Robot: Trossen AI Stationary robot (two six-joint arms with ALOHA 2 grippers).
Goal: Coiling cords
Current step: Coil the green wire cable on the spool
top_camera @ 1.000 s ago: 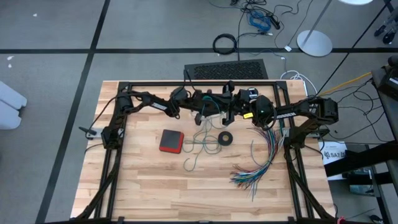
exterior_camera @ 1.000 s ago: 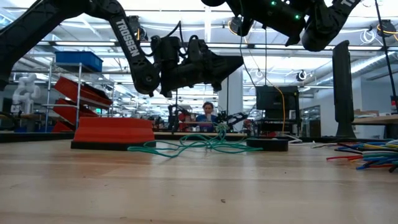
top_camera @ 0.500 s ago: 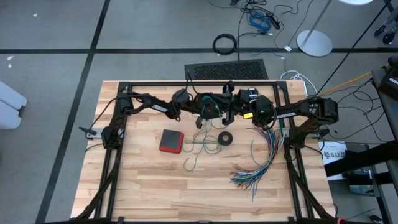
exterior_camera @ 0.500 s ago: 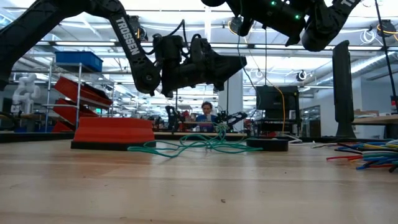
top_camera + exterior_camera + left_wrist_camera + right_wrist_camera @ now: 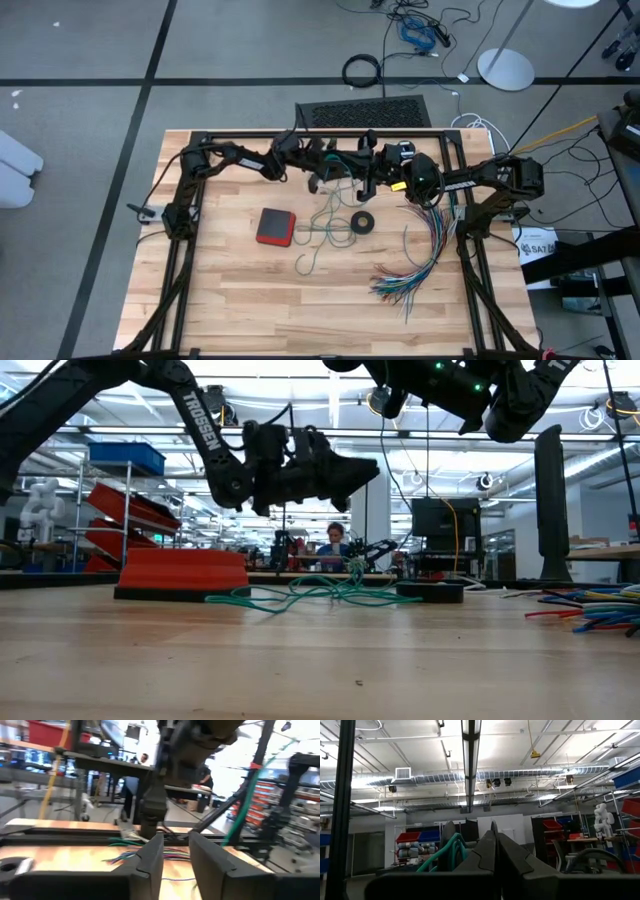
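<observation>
From above, my grippers crowd together at the table's far edge and hide each other's tips. The white cord I cannot make out. My left gripper hangs in the air, fingers parted, nothing between them. My right gripper has its fingers pressed together, teal cord looped just beside them. That cord's loose tangle lies mid-table, between a red box and a black ring.

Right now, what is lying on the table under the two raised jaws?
A loose teal-green cord lies on the table, between a red box and a black tape ring. The arms cover its far end.
</observation>
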